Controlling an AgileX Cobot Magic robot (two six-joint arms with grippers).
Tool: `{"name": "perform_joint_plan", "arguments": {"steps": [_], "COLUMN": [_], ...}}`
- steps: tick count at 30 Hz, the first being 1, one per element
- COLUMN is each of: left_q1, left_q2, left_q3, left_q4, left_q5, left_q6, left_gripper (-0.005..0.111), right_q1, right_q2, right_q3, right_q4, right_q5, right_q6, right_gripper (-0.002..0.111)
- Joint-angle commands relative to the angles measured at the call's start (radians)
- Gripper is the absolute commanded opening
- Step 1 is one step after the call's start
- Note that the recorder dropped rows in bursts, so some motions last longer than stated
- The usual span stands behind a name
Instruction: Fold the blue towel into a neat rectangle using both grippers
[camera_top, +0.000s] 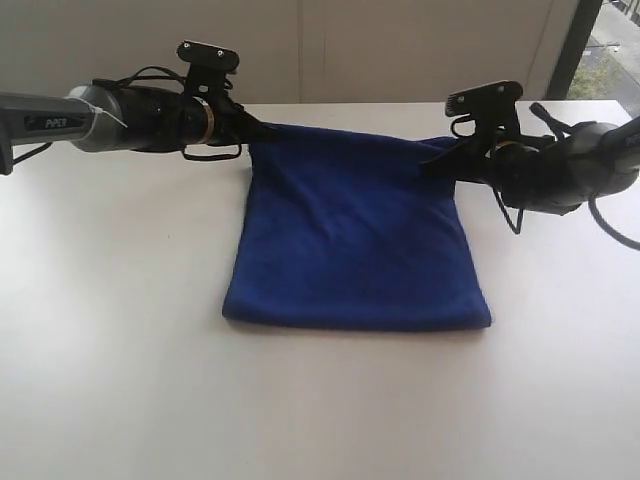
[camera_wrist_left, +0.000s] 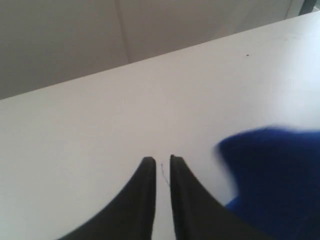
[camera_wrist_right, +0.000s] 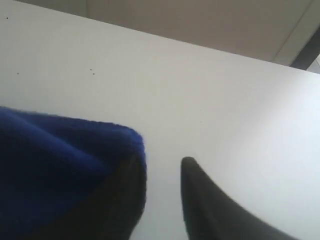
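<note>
Looks like one fold is done: the blue towel lies doubled on the table, with the left gripper barely parted and the right gripper wider, both empty at its far corners, so I'd guess the next move is regripping one side to fold again.

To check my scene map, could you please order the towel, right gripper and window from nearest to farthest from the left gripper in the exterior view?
1. Towel: its back left corner meets the left gripper.
2. Right gripper: at the towel's back right corner.
3. Window: top right of view.
</note>
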Motion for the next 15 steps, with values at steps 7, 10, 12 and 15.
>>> {"name": "perform_joint_plan", "arguments": {"steps": [7, 10, 12, 15], "left_q1": [0.015, 0.015, 0.015, 0.015], "left_q2": [-0.01, -0.031, -0.069, -0.129], "left_q3": [-0.005, -0.005, 0.007, 0.076], "left_q4": [0.002, 0.002, 0.002, 0.011], "left_q5": [0.042, 0.051, 0.061, 0.099], "left_q6": [0.042, 0.04, 0.04, 0.04], "left_gripper": [0.066, 0.065, 0.058, 0.028], "right_q1": [-0.011, -0.011, -0.011, -0.011], "right_q2": [-0.022, -0.068, -0.132, -0.22], "right_q3": [-0.008, -0.008, -0.008, -0.008], "right_q4": [0.04, 0.048, 0.048, 0.048], "right_q5": [0.042, 0.152, 0.294, 0.473], "right_q6": [0.034, 0.034, 0.031, 0.03], "right_gripper": [0.055, 0.053, 0.041, 0.019]}}
